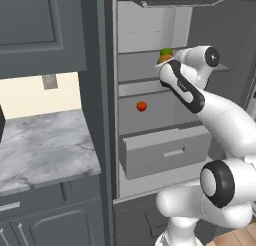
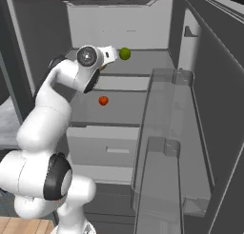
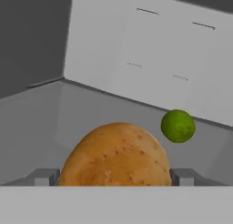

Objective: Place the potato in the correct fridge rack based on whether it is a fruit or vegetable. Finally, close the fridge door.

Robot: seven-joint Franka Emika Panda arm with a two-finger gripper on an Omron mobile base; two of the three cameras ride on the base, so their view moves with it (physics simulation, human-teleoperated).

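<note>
- On the right side of the right base view, the tall flat dark grey fridge door [image 2: 214,114] stands swung open, translucent shelves on its inner face.
- Inside the fridge, the thin flat grey upper fridge rack [image 2: 143,57] spans the width, above a lower shelf [image 2: 119,107] and a grey pull-out drawer [image 1: 165,152].
- The white arm's two-finger gripper [image 3: 116,176] reaches over that upper rack, its jaws clamped on the roundish tan-brown potato [image 3: 116,155], one finger [image 3: 45,176] at each side.
- A small green ball [image 3: 178,125] sits on the upper rack beyond the potato.
- A smaller red-orange ball [image 1: 141,106] lies on the lower shelf.
</note>
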